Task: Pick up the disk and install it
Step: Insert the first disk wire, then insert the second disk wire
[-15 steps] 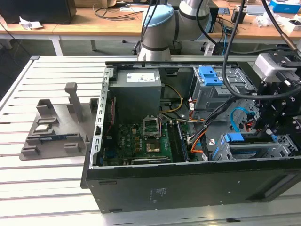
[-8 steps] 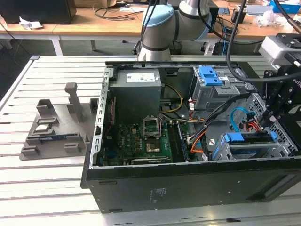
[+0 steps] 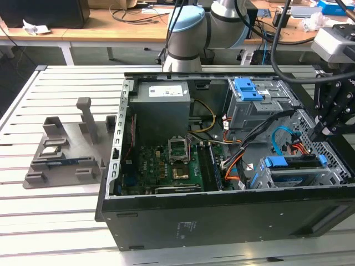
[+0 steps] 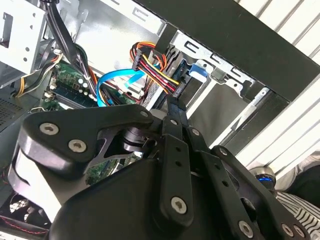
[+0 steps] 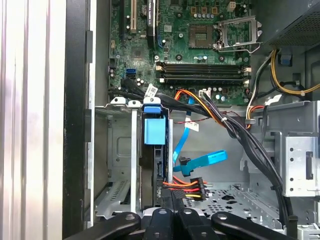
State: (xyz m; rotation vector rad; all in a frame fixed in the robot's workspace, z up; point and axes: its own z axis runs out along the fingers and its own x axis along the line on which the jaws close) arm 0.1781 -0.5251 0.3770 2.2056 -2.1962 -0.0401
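Disk [image 3: 294, 173] seated in drive cage [image 3: 333, 178] at near right corner of case [image 3: 222, 221] in exterior view, blue carrier tab [image 5: 153, 129] up. Likely rigid, moderately heavy, shock-sensitive; best held by side edges. Gripper [image 3: 320, 133] just above; fingers closed.

Black steel computer case [image 3: 222, 221]; green motherboard [image 3: 166, 166]; grey power supply box [image 3: 161, 113], white label. Blue plastic carrier frame on disk [image 5: 153, 131]; light-blue flat cable [image 5: 202, 162]; red-yellow-black wire bundle [image 5: 187, 186]. Black claw [image 3: 323, 128]. White slatted worktop [image 3: 50, 221]; grey parts tray [image 3: 64, 152].
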